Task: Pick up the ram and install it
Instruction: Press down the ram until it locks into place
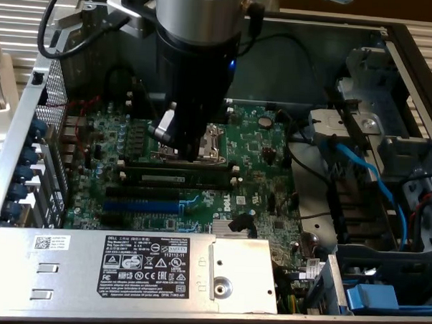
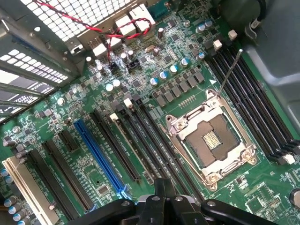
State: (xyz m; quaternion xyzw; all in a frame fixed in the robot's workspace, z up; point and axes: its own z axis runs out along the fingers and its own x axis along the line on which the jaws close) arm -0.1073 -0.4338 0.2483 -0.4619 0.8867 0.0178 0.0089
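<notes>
The ram [image 1: 179, 179], a thin green stick with a small white label, stands in a long black slot just in front of the silver CPU socket [image 1: 202, 140] on the motherboard. In the wrist view the ram [image 2: 133, 147] runs edge-on from a white latch toward my fingers. My gripper [image 1: 184, 155] hangs over the middle of the stick with its tips at the top edge. The two black fingers [image 2: 160, 192] sit pressed together. I cannot tell whether they touch the ram.
A blue slot [image 1: 142, 204] and another black slot [image 1: 150, 192] lie in front of the ram. The power supply [image 1: 147, 270] walls the near side. Blue cables [image 1: 366, 172] and drive bays fill the exterior view's right. The perforated case wall [image 2: 70, 33] carries red wires.
</notes>
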